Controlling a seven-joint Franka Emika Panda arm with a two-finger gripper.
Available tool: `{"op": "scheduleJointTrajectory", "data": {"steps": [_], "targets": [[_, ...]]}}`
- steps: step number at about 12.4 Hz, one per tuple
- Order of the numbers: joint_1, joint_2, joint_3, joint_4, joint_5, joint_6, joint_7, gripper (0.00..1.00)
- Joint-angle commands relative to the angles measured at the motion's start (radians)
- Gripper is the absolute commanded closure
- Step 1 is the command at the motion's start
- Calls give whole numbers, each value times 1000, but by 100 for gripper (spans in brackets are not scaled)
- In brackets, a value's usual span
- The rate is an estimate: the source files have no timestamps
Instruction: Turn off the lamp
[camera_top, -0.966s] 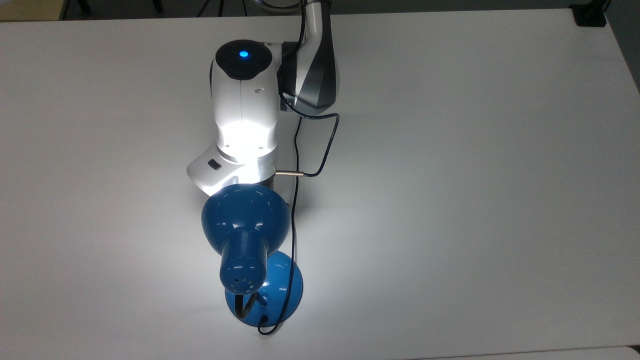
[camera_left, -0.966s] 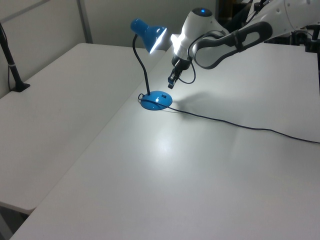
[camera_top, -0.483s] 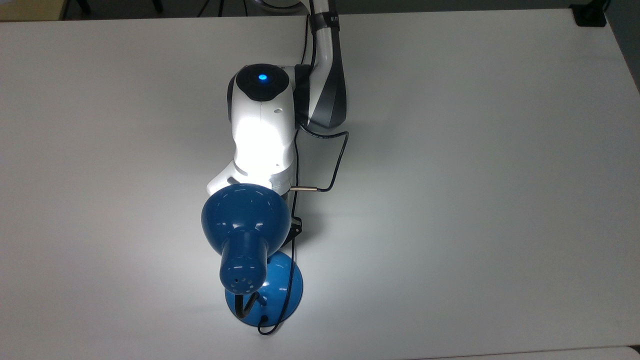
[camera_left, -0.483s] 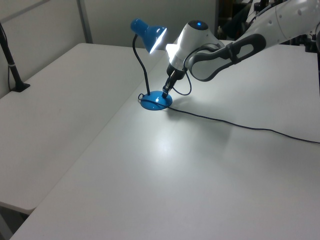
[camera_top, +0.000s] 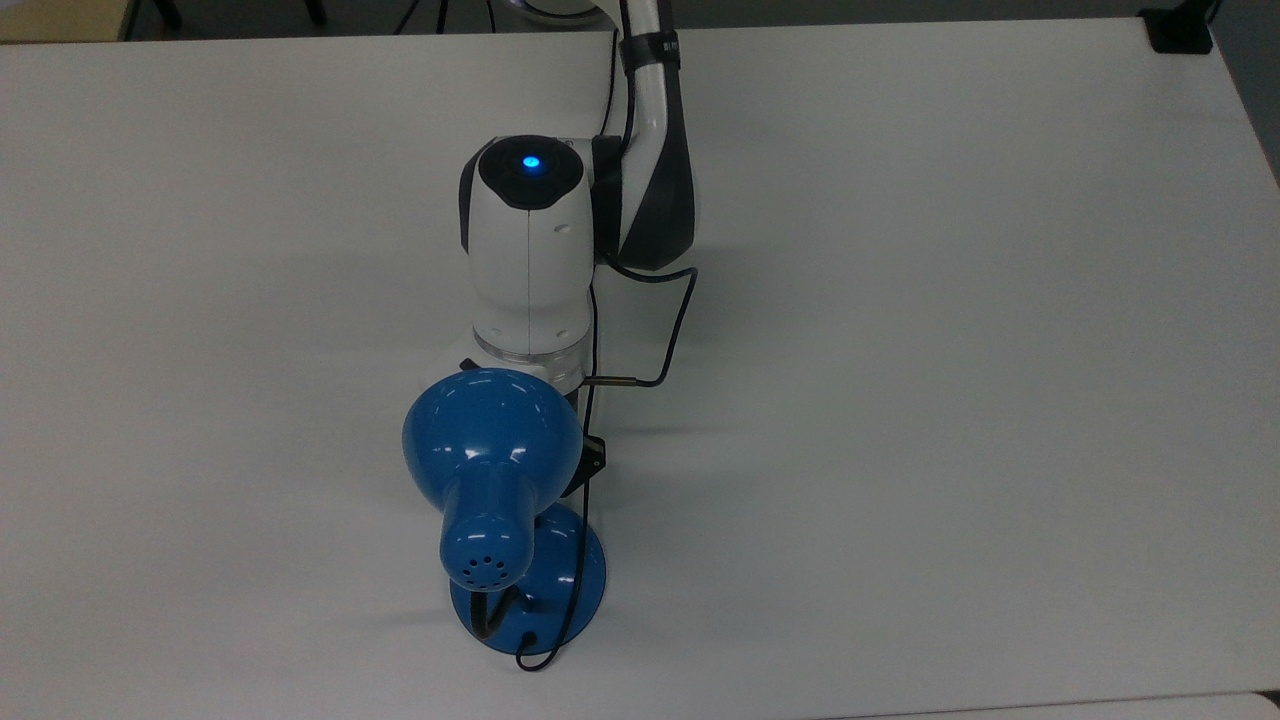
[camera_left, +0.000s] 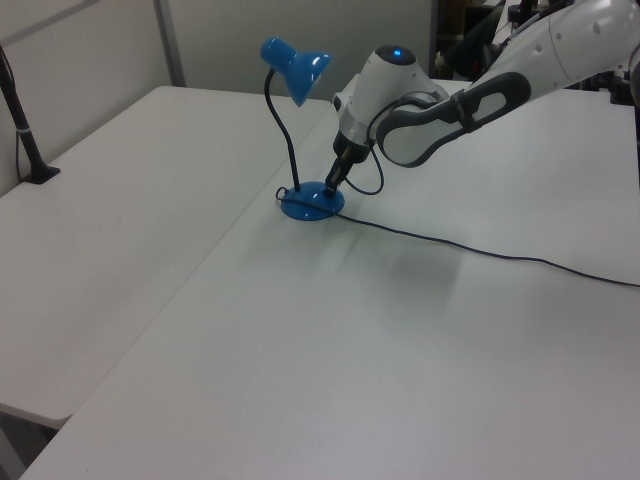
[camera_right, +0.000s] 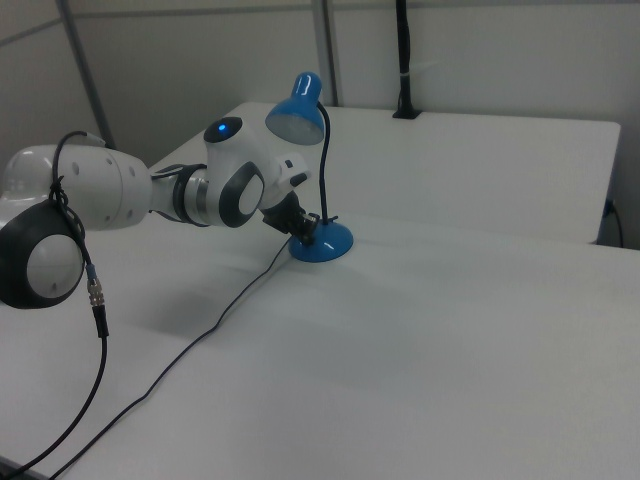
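Left view: one glossy blue lamp (camera_left: 300, 70), unlit, black neck, round base on the white tabletop (camera_left: 300, 350); one claw (camera_left: 331, 185) touches the base, finger spread indiscernible.

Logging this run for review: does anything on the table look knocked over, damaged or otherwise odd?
Nothing stands out. The blue desk lamp stands upright on its round base, unlit, its cord trailing loosely across the white table. The gripper is down at the base's edge.

Lamp (camera_top: 492, 470) shade overhangs base; table (camera_top: 950, 350) open around
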Motion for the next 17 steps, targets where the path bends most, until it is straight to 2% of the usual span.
{"op": "scheduleJointTrajectory", "data": {"steps": [1,3,5,7,8,11,13,14,15,17], "targets": [[19,23,-7,-21,-19,23,11,100],[19,10,-5,-44,-15,18,13,100],[19,-125,-5,-132,12,-38,33,100],[19,-236,-20,-128,38,-310,54,100],[22,-295,-36,-128,31,-457,48,100],[25,-411,-62,-128,-11,-734,22,98],[24,-461,-70,-128,-37,-863,-35,77],[24,-492,-89,-128,-37,-908,-71,33],[25,-509,-105,-128,-37,-917,-84,0],[19,-527,-111,-122,-37,-920,-82,0]]}}
